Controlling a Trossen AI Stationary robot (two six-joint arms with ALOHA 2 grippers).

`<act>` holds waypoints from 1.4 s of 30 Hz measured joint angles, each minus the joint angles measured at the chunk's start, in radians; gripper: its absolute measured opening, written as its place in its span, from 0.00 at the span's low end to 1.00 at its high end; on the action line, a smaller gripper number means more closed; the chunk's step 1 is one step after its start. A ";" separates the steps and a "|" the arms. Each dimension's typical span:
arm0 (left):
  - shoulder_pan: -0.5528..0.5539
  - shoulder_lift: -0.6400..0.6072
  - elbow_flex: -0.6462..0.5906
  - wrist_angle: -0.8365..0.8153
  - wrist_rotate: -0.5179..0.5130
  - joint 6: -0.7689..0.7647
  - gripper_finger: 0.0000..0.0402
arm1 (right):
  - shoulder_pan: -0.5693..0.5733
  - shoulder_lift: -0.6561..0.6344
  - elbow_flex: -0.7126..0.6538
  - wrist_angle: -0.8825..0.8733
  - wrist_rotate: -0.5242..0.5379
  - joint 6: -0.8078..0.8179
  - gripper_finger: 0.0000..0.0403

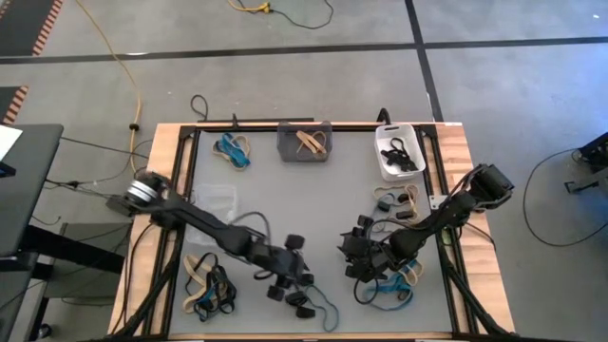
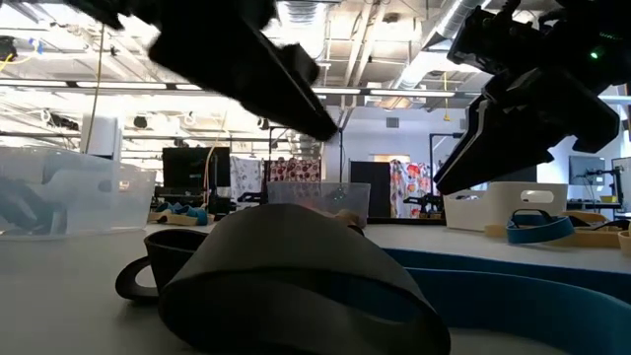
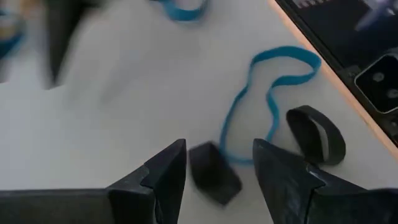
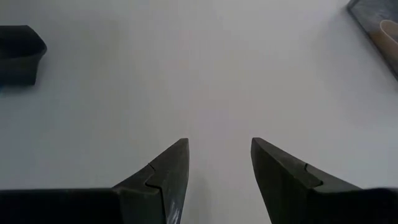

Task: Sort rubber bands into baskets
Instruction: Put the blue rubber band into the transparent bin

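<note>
You see two dark, jointed arms; the left arm (image 1: 214,228) has a silver ring at its base, and each gripper ends in two black, wedge-shaped fingers (image 3: 163,174).

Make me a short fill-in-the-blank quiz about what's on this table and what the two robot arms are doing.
1. The white basket holds rubber bands coloured ____.
2. Between the left gripper's open jaws lies a small ____ band.
3. The right gripper has ____ between its open jaws.
4. The dark grey basket holds ____ bands.

Missing words: black; black; nothing; tan
</note>
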 joint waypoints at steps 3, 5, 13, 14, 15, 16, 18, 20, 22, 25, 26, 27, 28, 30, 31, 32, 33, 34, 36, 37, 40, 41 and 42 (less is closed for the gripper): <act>0.000 0.099 0.096 -0.027 0.032 0.037 0.44 | 0.000 0.000 0.000 0.000 0.000 0.000 0.50; 0.000 0.153 0.163 -0.057 0.037 0.061 0.44 | 0.000 0.000 0.000 0.000 0.000 0.000 0.50; 0.000 0.309 0.349 -0.184 0.088 0.135 0.44 | 0.000 0.000 0.000 -0.008 0.000 0.000 0.50; 0.000 0.325 0.360 -0.199 0.093 0.135 0.44 | 0.000 0.000 0.000 -0.009 0.000 0.000 0.50; 0.001 0.342 0.372 -0.208 0.095 0.136 0.44 | 0.000 0.000 0.000 -0.009 0.000 0.000 0.50; 0.002 0.357 0.386 -0.217 0.096 0.135 0.44 | 0.000 0.000 0.000 -0.011 0.000 0.000 0.50; 0.004 0.371 0.411 -0.250 0.095 0.133 0.43 | 0.000 0.000 0.000 -0.011 0.000 0.001 0.50; 0.006 0.385 0.426 -0.257 0.088 0.133 0.41 | 0.000 0.000 0.000 -0.011 0.000 0.000 0.50; 0.006 0.385 0.427 -0.262 0.083 0.133 0.35 | 0.000 0.000 0.000 -0.009 0.000 0.001 0.50; 0.008 0.385 0.427 -0.266 0.079 0.134 0.21 | 0.000 0.000 0.000 -0.009 0.000 0.000 0.50; 0.008 0.385 0.427 -0.267 0.079 0.135 0.15 | 0.000 0.000 0.000 -0.009 0.000 0.001 0.50; 0.008 0.385 0.427 -0.270 0.079 0.144 0.09 | 0.000 0.000 0.000 -0.009 0.000 0.000 0.50; 0.008 0.384 0.427 -0.273 0.079 0.153 0.05 | 0.000 0.000 0.000 -0.009 0.000 0.000 0.50; 0.008 0.383 0.427 -0.285 0.075 0.165 0.02 | 0.000 0.000 0.000 -0.009 0.000 0.001 0.50; 0.008 0.379 0.427 -0.296 0.068 0.167 0.01 | 0.001 0.000 0.000 -0.009 0.000 0.001 0.50; 0.008 0.372 0.427 -0.316 0.056 0.168 0.01 | 0.003 0.000 0.000 -0.009 0.000 0.001 0.50; 0.008 0.365 0.426 -0.336 0.043 0.167 0.00 | 0.005 0.000 0.000 -0.009 0.000 0.001 0.50; 0.008 0.355 0.424 -0.355 0.028 0.167 0.00 | 0.007 0.000 0.000 -0.008 0.000 0.001 0.50; 0.008 0.328 0.420 -0.397 -0.016 0.174 0.00 | 0.012 0.000 0.000 -0.007 0.000 0.001 0.50; 0.009 0.311 0.419 -0.408 -0.037 0.181 0.00 | 0.013 0.000 0.000 -0.007 0.000 0.001 0.50; 0.010 0.234 0.421 -0.470 -0.106 0.186 0.00 | 0.012 0.000 0.000 -0.006 0.000 0.001 0.50; 0.010 0.207 0.422 -0.507 -0.131 0.184 0.00 | 0.012 0.000 0.000 -0.007 0.000 0.001 0.50; 0.011 0.181 0.424 -0.547 -0.161 0.175 0.00 | 0.012 0.000 0.000 -0.006 0.000 0.001 0.50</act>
